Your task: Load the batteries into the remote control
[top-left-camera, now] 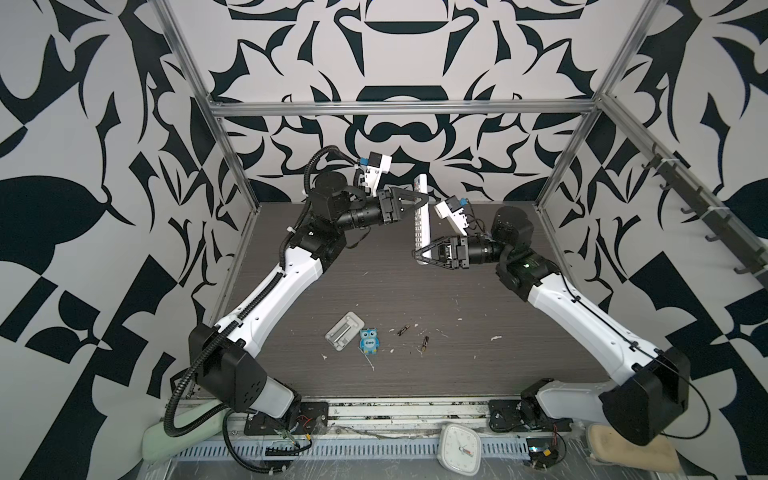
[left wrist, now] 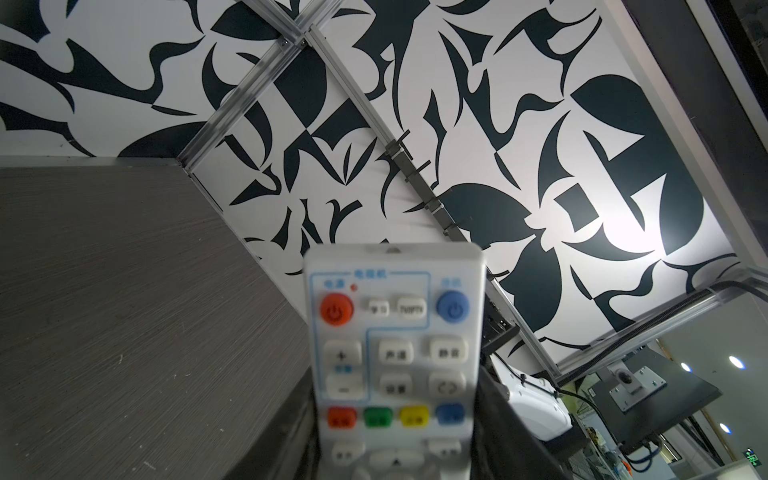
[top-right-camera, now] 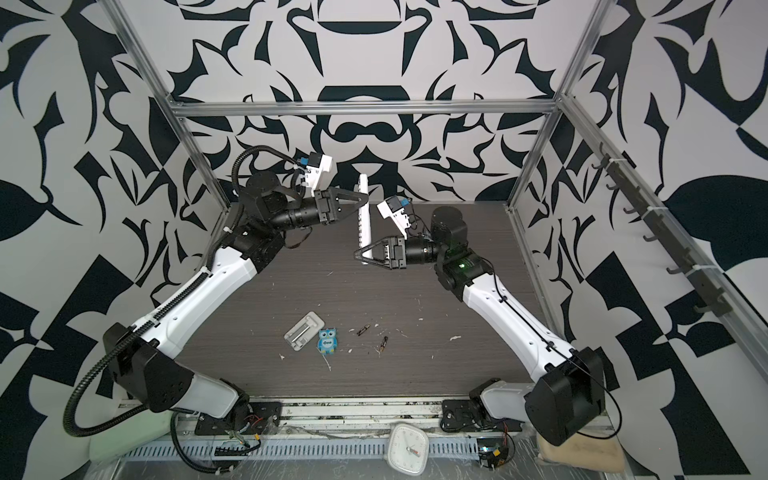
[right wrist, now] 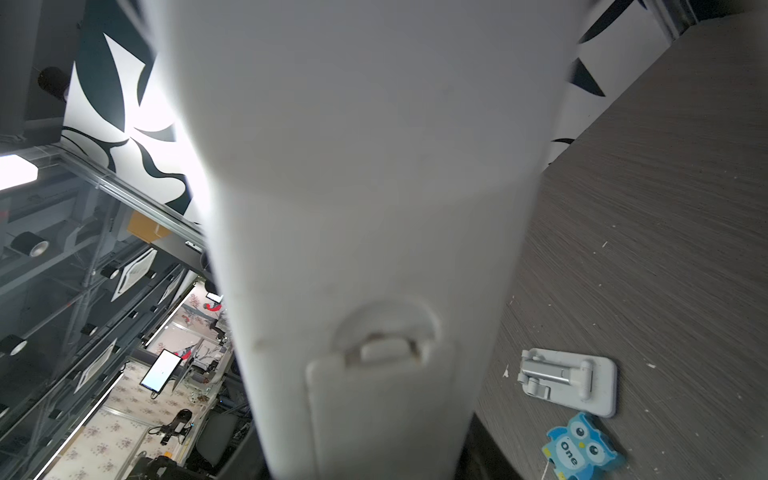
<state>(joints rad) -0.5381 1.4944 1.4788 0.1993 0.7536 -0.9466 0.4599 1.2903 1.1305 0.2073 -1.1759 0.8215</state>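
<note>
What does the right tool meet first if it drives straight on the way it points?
The remote control: its near end sits between the fingers of the right tool; they are closed on it.

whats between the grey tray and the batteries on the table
The blue owl figure lies beside the grey tray; from it to the nearer battery there is only flecked tabletop. Both top views show it.

Left arm (top-left-camera: pixel 266 299), right arm (top-left-camera: pixel 582 316): white link shells, black joint housings. Left gripper (top-left-camera: pixel 426 199), right gripper (top-left-camera: pixel 418 257): black triangular frames. Ribbed black conduit (top-left-camera: pixel 178 395) on left; green indicator light (top-right-camera: pixel 461 262) on right.
</note>
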